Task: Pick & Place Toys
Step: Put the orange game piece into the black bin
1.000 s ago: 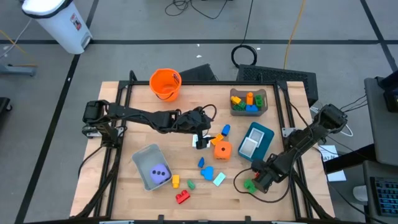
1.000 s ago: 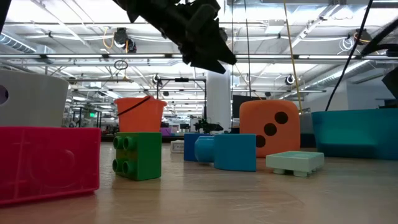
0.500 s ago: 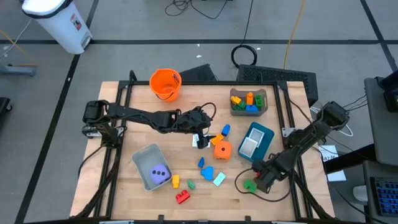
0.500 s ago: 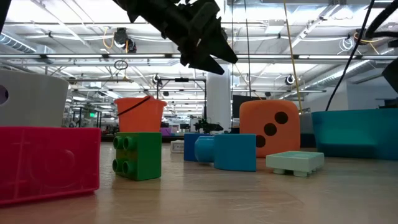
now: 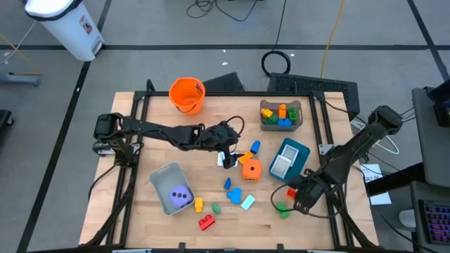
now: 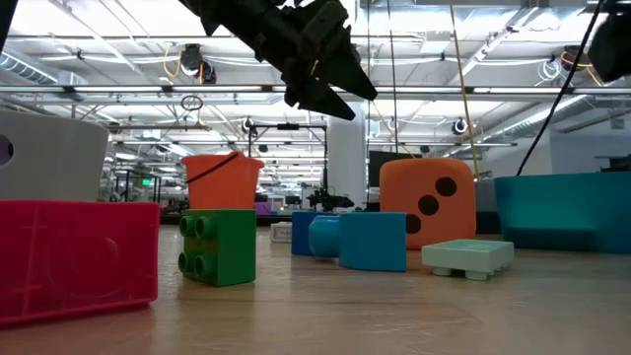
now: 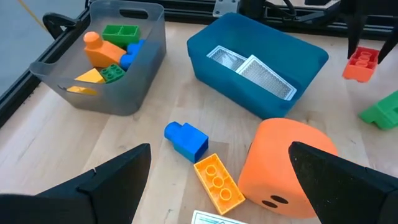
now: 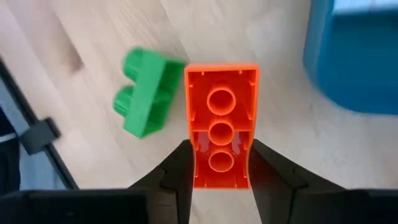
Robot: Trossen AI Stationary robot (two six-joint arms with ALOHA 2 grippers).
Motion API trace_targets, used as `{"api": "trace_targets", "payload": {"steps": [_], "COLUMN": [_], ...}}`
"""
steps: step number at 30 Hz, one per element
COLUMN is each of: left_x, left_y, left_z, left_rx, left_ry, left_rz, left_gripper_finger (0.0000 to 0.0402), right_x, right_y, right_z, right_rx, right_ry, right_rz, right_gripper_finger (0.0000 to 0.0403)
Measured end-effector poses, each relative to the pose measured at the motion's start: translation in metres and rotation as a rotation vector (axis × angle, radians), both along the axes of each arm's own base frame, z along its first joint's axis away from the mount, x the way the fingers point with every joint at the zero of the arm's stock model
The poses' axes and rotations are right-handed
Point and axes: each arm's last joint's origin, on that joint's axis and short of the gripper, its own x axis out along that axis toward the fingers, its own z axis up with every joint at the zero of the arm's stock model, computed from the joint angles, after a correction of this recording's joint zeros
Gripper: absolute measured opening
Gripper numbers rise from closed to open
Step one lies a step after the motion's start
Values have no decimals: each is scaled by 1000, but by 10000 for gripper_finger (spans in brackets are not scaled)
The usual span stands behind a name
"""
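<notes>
My right gripper (image 5: 294, 195) hangs over the table's near right part, shut on an orange-red brick (image 8: 221, 134). A green block (image 8: 146, 93) lies on the table just beside it. My left gripper (image 7: 217, 186) stands open above the table's middle; below it rest an orange dotted die (image 7: 286, 165), a blue block (image 7: 185, 139) and an orange brick (image 7: 217, 182). Other blocks (image 5: 235, 193) lie loose near the front. A purple die (image 5: 181, 195) sits in a grey bin (image 5: 163, 177). My right gripper pinches the orange-red brick by its two long sides (image 8: 190, 163), near one end, between its two fingers. The fingers slant steeply down from above and lie along the brick. The brick hangs clear of the table with its hollow underside toward the wrist camera.
A teal bin (image 5: 299, 151) with white cards stands just beyond my right gripper. A grey bin (image 5: 299, 112) of blocks is at the far right and an orange bucket (image 5: 186, 94) at the far edge. Black frame rails (image 5: 330, 140) run along both table sides.
My right gripper has risen from the table and drawn slightly toward the far right, carrying the orange-red brick up clear of the wood. The green block beside it has stayed on the table. My left gripper has rolled a little in place.
</notes>
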Motion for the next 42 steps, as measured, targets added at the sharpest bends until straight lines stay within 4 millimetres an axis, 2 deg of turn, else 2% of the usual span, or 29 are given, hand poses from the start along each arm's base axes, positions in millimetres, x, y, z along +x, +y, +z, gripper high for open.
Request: {"api": "trace_targets", "payload": {"steps": [4, 7, 14, 19, 25, 29, 33, 38, 42], "left_x": [0, 0, 0, 3, 14, 18, 19, 21, 20], "left_y": [0, 0, 0, 0, -6, -12, -19, -27, -33], "left_z": [0, 0, 1, 4, 6, 4, 0, -5, -4], "left_rx": [-1, -2, -18, -22, -36, -49, -31, -28, -24], "left_ry": [0, -6, -11, -56, -180, -208, -193, -181, -184], "left_rz": [0, 1, 9, 11, -23, -81, -122, -150, -180], "left_gripper_finger": [392, 392, 392, 392, 392, 392, 392, 392, 392], "right_x": [-3, -6, -14, -16, -11, -2, 8, 21, 32], "right_y": [-8, -23, -73, -113, -161, -195, -231, -269, -288], "right_z": [12, 23, 51, 70, 84, 82, 71, 44, 18], "right_rx": [-40, -97, -303, -548, -828, -863, -796, -698, -644], "right_ry": [-119, -193, -395, -542, -546, -491, -455, -370, -293], "right_rz": [25, 22, 30, -27, -156, -201, -227, -248, -238], "right_gripper_finger": [121, 122, 122, 123, 124, 124, 125, 125, 125]}}
